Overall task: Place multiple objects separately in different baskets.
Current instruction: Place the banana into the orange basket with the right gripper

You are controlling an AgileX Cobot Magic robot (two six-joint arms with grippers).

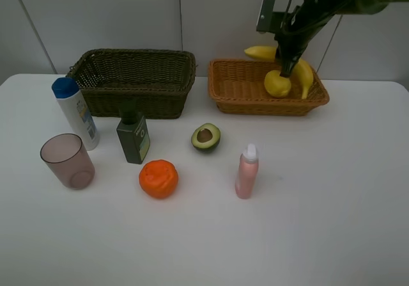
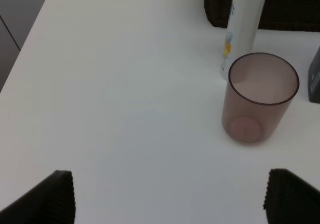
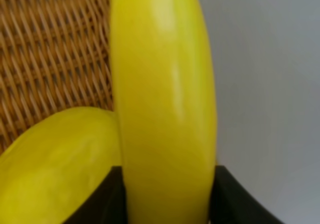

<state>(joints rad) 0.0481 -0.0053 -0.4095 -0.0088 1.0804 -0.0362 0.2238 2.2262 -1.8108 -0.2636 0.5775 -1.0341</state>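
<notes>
Banana (image 3: 165, 108) clamped between jaws of right tool (image 1: 285, 68), tool closed on it, low over orange-tan basket (image 1: 243, 91); cannot tell if it rests on weave yet. Probably placed here to sit with other fruit, release not yet done. Lemon (image 1: 277, 83) in basket just beside tool, apparently against banana. Banana smooth, glossy, bright yellow, long, curved, ends jutting either side of tool. Left tool (image 2: 170, 194) wide open, empty, above bare bench (image 2: 125, 108); mauve cup (image 2: 260, 98) ahead of it, white bottle (image 2: 242, 28) just beyond, both upright
</notes>
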